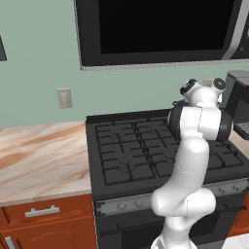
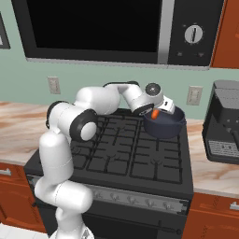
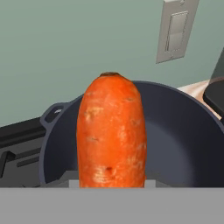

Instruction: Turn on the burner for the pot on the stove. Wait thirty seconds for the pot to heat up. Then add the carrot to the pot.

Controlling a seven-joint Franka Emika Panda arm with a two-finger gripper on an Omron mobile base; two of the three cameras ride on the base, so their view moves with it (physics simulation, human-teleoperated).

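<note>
Fingers [image 2: 156, 113] clamped on stubby, pitted orange carrot [image 3: 111, 133], held over round matte blue-grey pot [image 2: 164, 125], back right corner of black cast-iron-grated stove [image 2: 116, 154].

1. No readable text, brand or number shows anywhere in these views.
2. The black microwave [image 2: 116, 30] above the range carries a round white dial [image 2: 193, 33] on its control panel; the small marks around it and beneath it are too tiny to read.
</note>
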